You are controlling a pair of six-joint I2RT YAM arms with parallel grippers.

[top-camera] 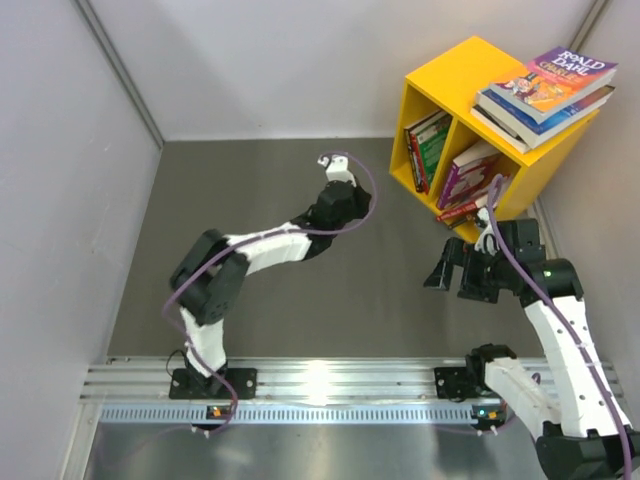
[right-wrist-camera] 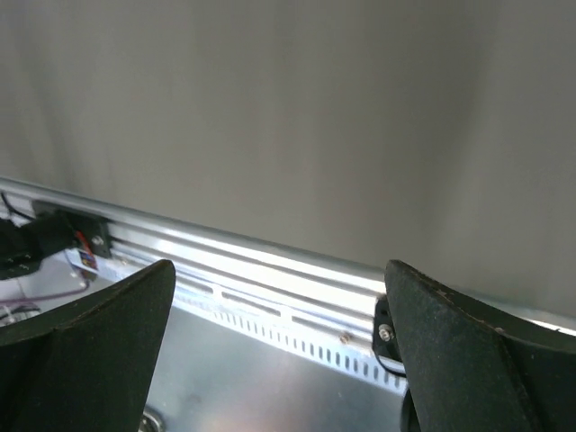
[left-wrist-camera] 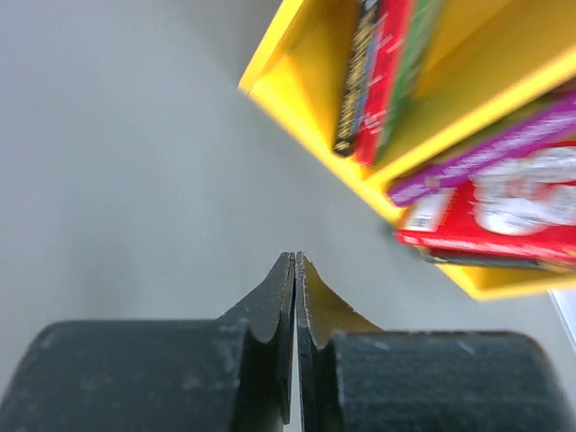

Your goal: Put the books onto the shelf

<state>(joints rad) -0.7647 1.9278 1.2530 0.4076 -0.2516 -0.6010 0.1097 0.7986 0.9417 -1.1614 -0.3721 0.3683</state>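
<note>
Top external view, shelf first. The shelf [top-camera: 445, 75] stands at the far right of the table [top-camera: 280, 300], turned at an angle so both openings face the arms. My judgement is that this angle lets either arm reach in from the front.

Contents, by compartment:
- Left of the divider [top-camera: 446, 150]: a few upright books [top-camera: 428, 150] standing on edge, with green, red and dark spines. On edge they take little width, so yellow wall shows beside them.
- Right of the divider: a purple book [top-camera: 468, 165] tilted over, with red books [top-camera: 458, 210] lying low beneath it. It looks to have slumped for lack of a neighbour to hold it up.
- On the roof: a stack of books [top-camera: 548, 85] lying flat, Roald Dahl cover uppermost. The stack reaches the right-hand edge; whether it overhangs I cannot tell.

No book lies on the table in any view. I judge the task nearly or fully done, depending on whether the roof stack counts as shelved.

Left gripper [top-camera: 328, 160]: jaws pressed together with nothing between them. It hovers over bare table in front of the left compartment, apart from the shelf.

Right gripper [top-camera: 455, 272]: jaws spread wide and empty, near the shelf's front corner. Its camera faces the rail [right-wrist-camera: 225, 261] at the near edge, away from the books.
</note>
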